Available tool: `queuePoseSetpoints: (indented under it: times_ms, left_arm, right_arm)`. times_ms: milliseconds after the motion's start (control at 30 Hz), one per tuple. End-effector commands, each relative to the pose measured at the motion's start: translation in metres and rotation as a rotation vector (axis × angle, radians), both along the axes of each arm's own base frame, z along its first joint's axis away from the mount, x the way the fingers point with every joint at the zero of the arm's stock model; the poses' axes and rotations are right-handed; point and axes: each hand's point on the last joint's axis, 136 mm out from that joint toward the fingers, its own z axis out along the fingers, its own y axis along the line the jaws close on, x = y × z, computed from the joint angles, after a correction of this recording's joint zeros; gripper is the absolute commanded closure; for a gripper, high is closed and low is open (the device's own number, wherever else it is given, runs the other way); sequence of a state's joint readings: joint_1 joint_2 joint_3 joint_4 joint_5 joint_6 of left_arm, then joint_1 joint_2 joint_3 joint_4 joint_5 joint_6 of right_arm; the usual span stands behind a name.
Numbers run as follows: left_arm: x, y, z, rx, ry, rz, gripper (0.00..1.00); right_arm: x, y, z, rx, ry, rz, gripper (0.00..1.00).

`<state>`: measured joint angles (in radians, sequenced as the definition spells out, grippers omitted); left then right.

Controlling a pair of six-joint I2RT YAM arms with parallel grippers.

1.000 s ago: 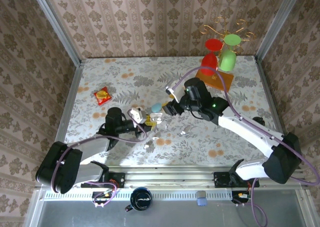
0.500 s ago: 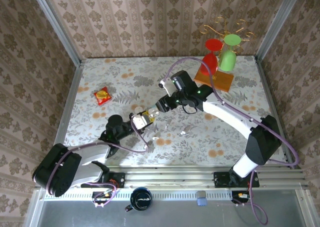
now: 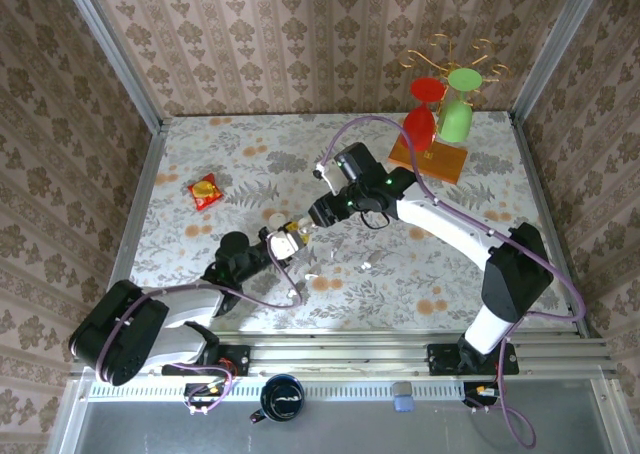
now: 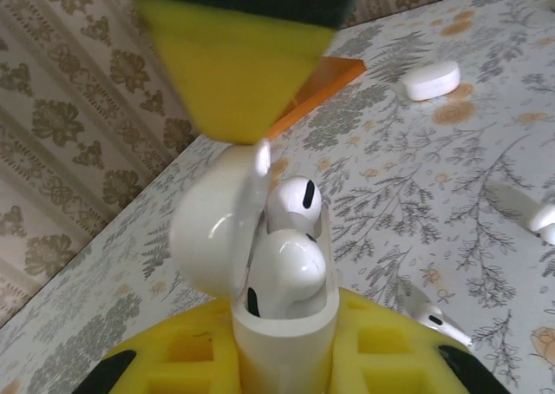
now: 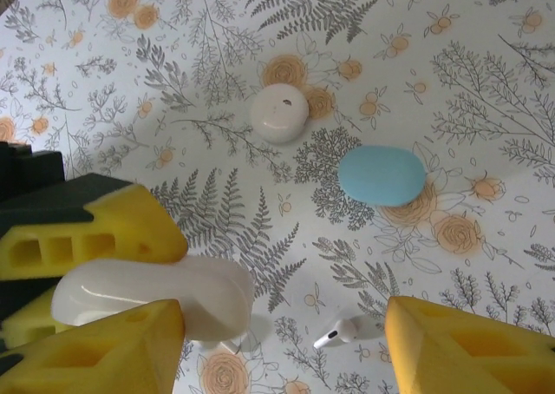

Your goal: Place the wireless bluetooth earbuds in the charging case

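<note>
Left pincer is pinching the open case, two earbuds sitting inside; right pincer, spread, is touching its lid.

Glossy white charging case, white earbuds, light-blue case, grey-fern, orange-flower table.

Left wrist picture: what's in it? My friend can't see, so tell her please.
An open white charging case, with two earbuds sitting inside, is pinched in the left gripper at the bottom. A blurry yellow pad hangs above its lid, and two loose earbuds lie on the flowery table.
</note>
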<state>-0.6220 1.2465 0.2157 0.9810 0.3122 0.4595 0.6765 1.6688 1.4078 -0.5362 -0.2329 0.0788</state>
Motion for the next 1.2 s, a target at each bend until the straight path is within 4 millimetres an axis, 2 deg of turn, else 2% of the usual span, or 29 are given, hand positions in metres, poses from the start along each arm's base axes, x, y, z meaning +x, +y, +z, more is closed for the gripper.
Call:
queuePoseSetpoints:
  times_ms: [0, 100, 233, 333, 433, 533, 633, 767, 867, 1033, 1167]
  left_arm:
    - [0.008, 0.003, 0.024, -0.090, -0.016, 0.052, 1.00]
    - [0.011, 0.003, 0.025, -0.100, 0.036, 0.058, 1.00]
    - [0.005, -0.002, 0.025, -0.108, 0.090, 0.008, 1.00]
    - [0.000, -0.008, 0.026, -0.116, 0.127, -0.035, 1.00]
    - [-0.008, -0.011, 0.026, -0.104, 0.111, -0.078, 1.00]
    - [-0.010, -0.013, 0.025, -0.102, 0.113, -0.097, 1.00]
    - [-0.011, -0.018, 0.024, -0.103, 0.110, -0.126, 1.00]
    - [-0.013, -0.021, 0.026, -0.126, 0.113, -0.146, 1.00]
    - [-0.010, -0.020, 0.028, -0.150, 0.144, -0.129, 1.00]
    - [-0.004, -0.014, 0.036, -0.207, 0.188, -0.069, 1.00]
    - [-0.005, -0.013, 0.037, -0.212, 0.222, -0.076, 1.00]
  right_arm:
    - [-0.021, -0.012, -0.012, -0.057, 0.046, 0.027, 0.35]
    - [-0.025, -0.017, -0.009, -0.058, 0.037, 0.024, 0.35]
    - [-0.028, -0.016, 0.012, 0.031, -0.050, 0.071, 0.34]
    - [-0.034, -0.027, 0.017, 0.021, -0.126, 0.115, 0.33]
    - [-0.029, -0.035, 0.034, 0.081, -0.134, 0.052, 0.35]
    - [-0.022, -0.027, 0.049, 0.128, -0.111, 0.021, 0.36]
    - [-0.008, -0.015, 0.055, 0.159, -0.085, -0.002, 0.35]
    - [0.006, -0.002, 0.049, 0.166, -0.059, -0.006, 0.34]
    - [0.006, 0.004, 0.035, 0.143, -0.036, 0.023, 0.34]
    - [-0.017, -0.004, 0.012, 0.071, -0.002, 0.108, 0.32]
    - [-0.034, -0.012, 0.015, 0.078, -0.010, 0.143, 0.38]
